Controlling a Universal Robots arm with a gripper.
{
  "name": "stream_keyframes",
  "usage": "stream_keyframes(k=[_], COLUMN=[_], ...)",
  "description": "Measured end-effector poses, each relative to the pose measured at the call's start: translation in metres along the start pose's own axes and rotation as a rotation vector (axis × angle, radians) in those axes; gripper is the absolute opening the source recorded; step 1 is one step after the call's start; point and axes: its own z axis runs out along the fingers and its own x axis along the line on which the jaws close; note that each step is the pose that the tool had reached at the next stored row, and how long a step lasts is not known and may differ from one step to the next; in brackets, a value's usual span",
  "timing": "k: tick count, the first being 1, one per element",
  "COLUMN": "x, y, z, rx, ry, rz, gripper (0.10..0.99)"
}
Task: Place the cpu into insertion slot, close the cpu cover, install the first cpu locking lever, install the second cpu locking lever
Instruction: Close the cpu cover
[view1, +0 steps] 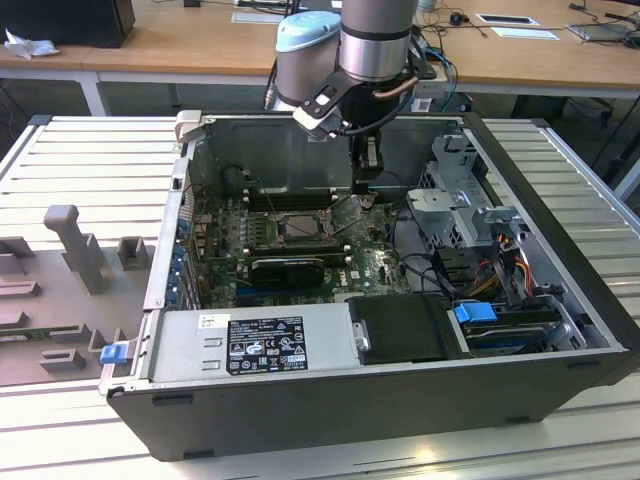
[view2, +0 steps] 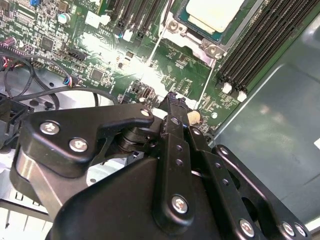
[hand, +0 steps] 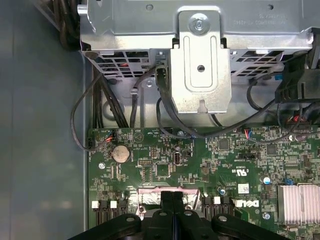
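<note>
Grey metal case (view1: 590, 310): lies open on the slatted desk (view1: 90, 150) and holds a motherboard, power supply, drive cage and cables.
Motherboard (view1: 375, 265): green, flat on the case floor, with the insertion slot at its centre.
Insertion slot (view1: 300, 228): silver surround with a dark middle in the exterior view; it holds the cpu.
Cpu (view2: 214, 11): pale top, seated inside the slot and ringed by silver metal.
Wire lever (view2: 209, 82): a thin rod running from the slot's corner to just beside the fingertips. I cannot tell whether it is latched.
Memory slots (view2: 260, 45): long and black, alongside the slot.
Power supply (view1: 265, 345): a labelled silver box, nearer the exterior camera than the slot.
Drive cage (view1: 450, 200): perforated metal with cables beneath it, on the exterior view's right of the slot.
End effector (view1: 366, 180): black fingers pressed together in both wrist views (view2: 172, 107) (hand: 172, 196), with nothing visible between them. It hangs low over the board, just to the exterior view's right of the slot.
</note>
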Motion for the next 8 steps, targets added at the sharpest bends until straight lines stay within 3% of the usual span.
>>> stream_keyframes(k=[8], x=[0.0002], y=[0.0074], z=[0.0005], rx=[0.001], ry=[0.0000], rz=[0.000], gripper=[0.106])
